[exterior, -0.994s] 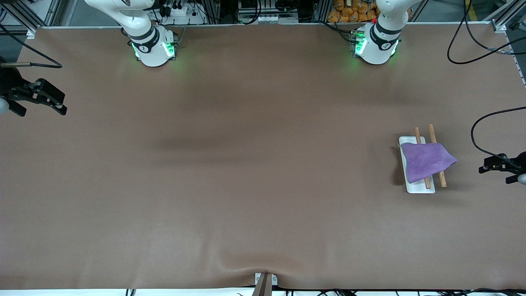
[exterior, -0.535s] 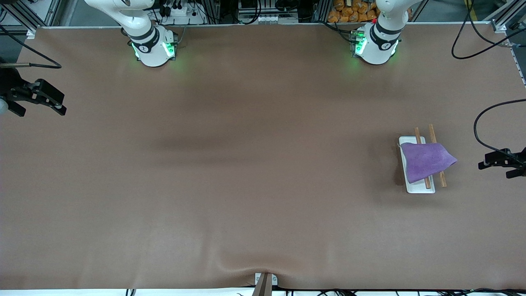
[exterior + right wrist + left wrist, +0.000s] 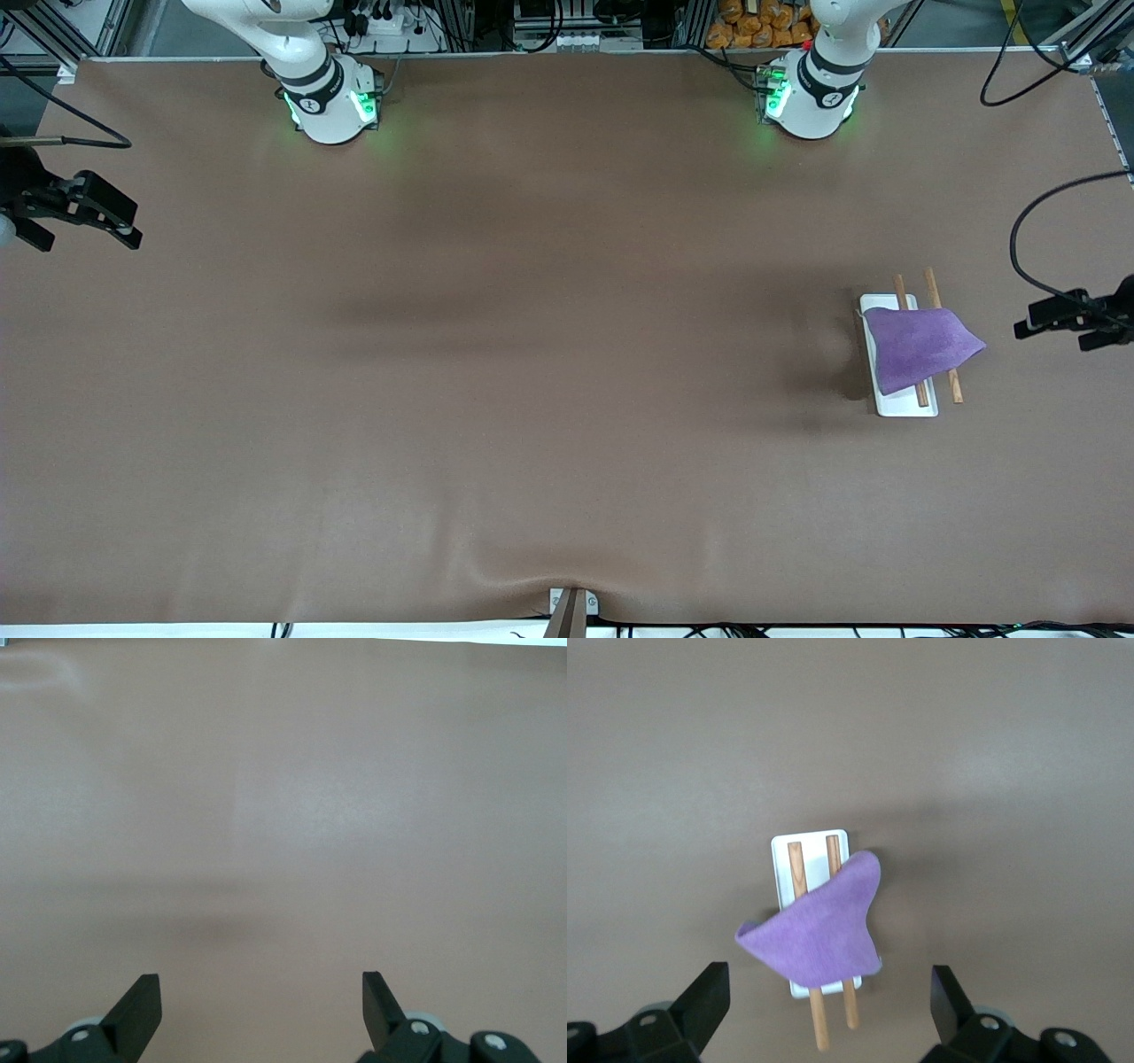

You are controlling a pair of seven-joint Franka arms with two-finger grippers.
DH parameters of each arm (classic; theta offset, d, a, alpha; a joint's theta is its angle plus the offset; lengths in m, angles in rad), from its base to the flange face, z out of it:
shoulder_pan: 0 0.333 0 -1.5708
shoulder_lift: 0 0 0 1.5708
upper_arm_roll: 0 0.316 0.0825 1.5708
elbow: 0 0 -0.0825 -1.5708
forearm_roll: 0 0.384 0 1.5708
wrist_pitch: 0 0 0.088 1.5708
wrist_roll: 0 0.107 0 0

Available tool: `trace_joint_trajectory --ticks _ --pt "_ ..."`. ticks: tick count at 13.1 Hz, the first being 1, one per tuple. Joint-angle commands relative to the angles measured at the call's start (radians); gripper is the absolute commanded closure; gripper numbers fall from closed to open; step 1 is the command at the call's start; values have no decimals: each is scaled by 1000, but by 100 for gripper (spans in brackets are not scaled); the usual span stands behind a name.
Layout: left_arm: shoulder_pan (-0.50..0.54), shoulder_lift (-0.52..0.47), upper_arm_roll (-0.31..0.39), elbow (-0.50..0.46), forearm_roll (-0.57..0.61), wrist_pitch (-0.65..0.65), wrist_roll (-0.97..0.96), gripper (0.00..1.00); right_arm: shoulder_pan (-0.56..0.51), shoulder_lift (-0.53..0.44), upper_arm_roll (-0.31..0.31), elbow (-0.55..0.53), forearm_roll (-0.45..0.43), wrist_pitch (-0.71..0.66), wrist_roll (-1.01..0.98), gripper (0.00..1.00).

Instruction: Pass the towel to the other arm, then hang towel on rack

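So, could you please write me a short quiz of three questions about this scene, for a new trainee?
1. True or false: the towel lies draped over the rods of the rack.
2. Which gripper is closer to the rack: A) the left gripper or B) the right gripper?
3. Fill in: both grippers are ____ and hold nothing.

Key
1. True; in the left wrist view the towel covers both rods.
2. A; the right gripper waits at the right arm's end of the table.
3. open

front: high, faces bases | wrists: downward, perhaps high | shared: table (image 3: pixel 532 399)
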Motion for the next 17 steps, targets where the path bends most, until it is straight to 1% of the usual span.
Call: trace_joint_trajectory --ticks 1,4,7,9,11,13,14,15,17 --pt "4 -90 -43 -17 43 -62 -112 0 -5 12 0 26 1 -18 2 0" --pt "6 -131 -88 -19 42 -116 -219 0 -8 12 -3 26 1 -20 4 0" --pt "6 -162 -132 -19 42 -128 -255 0 -16 10 -4 26 2 -20 4 0" --pt "6 -184 -143 -19 43 -128 -256 0 -18 10 -4 26 2 -21 4 0" --pt "6 -187 -160 -13 43 -139 -258 0 -18 12 -4 26 2 -21 4 0" --pt "-7 -185 -160 10 48 -139 -256 0 -18 12 -3 25 2 -21 4 0" --pt "-45 -187 -143 19 54 -139 -256 0 -18 10 -4 25 2 -21 4 0" --pt "-88 -193 -96 19 66 -145 -256 0 -19 10 -3 25 2 -21 4 0" --pt "-238 -210 52 19 68 -163 -256 0 -19 10 -4 25 2 -21 4 0"
